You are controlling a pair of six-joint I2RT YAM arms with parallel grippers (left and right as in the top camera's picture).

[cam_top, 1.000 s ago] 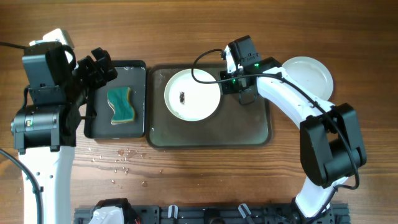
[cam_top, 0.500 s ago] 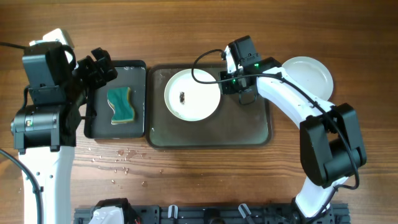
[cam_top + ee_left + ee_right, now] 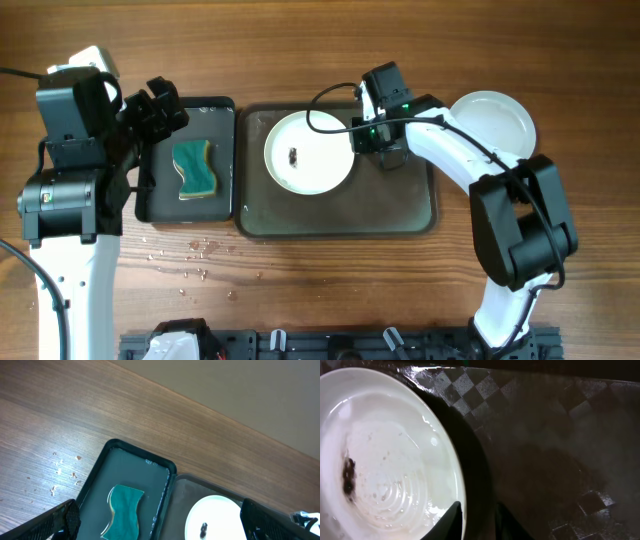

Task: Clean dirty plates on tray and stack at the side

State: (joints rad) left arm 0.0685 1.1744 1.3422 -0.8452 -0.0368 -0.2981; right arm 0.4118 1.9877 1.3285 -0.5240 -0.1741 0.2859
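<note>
One white plate [image 3: 308, 152] with a dark smear [image 3: 347, 477] lies on the left half of the dark grey-green tray [image 3: 400, 210]. A second white plate [image 3: 495, 122] rests on the wood to the right of the tray. My right gripper [image 3: 360, 142] is down at the first plate's right rim. In the right wrist view its jaws [image 3: 477, 510] stand narrowly open astride that rim, one fingertip [image 3: 454, 512] over the plate [image 3: 390, 450], the other over the tray [image 3: 560, 450]. My left gripper [image 3: 160, 105] hangs wide open above the black tray's left side, holding nothing.
A teal sponge [image 3: 194, 168] lies in the narrow black glossy tray [image 3: 222, 115] left of the big tray; the left wrist view shows the sponge [image 3: 122, 510] too. Water droplets [image 3: 190, 255] speckle the wood in front of the black tray. A dark rack [image 3: 330, 345] runs along the table's front edge.
My right gripper has lowered slightly at the plate's rim and its jaws have parted from shut. The left arm, the plates and the sponge have not moved.
</note>
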